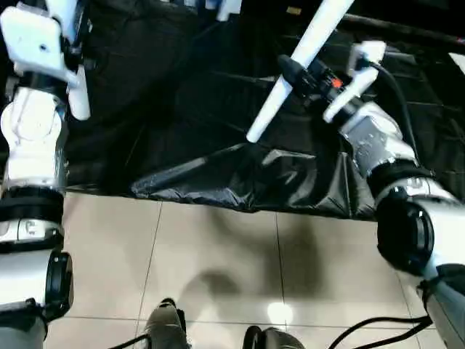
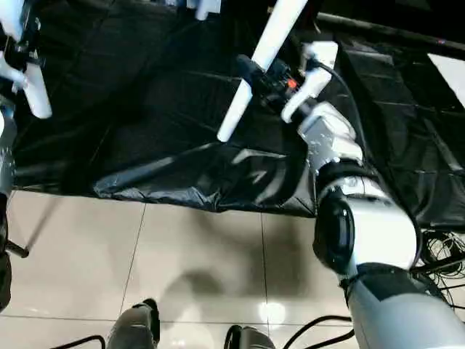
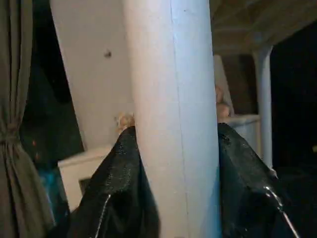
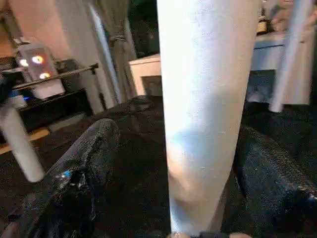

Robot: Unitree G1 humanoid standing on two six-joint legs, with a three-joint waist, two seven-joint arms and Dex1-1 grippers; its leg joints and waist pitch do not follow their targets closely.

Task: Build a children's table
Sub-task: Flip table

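- Table legs, white tapered tubes: two counted in hand; further white tube ends seen at the far edge of the black sheet, too cropped to count.
- First leg point(image 1: 301, 54): held slantwise above the black sheet, narrow end pointing down toward the sheet's front fold, upper end running off the top of the head view.
- Right gripper point(image 1: 294, 76): two black fingers set either side of the first leg near its middle, jaws standing wide with the tube between them; black finger point(image 4: 74, 183) seen beside the tube in the right wrist view.
- Second leg point(image 1: 76, 80): held near upright at the far left, rounded end hanging down beside the left forearm.
- Left gripper point(image 3: 173, 188): closed upon the second leg, both black fingers point(image 3: 119, 193) pressed against the tube's sides.
- Table top: not made out with certainty in any view.
- Black sheet point(image 1: 218, 174), one: spread over the work area, crumpled into a ridge along its near edge, directly under the first leg's lower end.
- Tiled floor point(image 1: 218, 262), pale: in front of the sheet, with shadow cast over it.
- Cables point(image 1: 378, 327), black: lying on the tiles at lower right.
- Curtain point(image 3: 15, 124), one: tied back, in the left wrist view.
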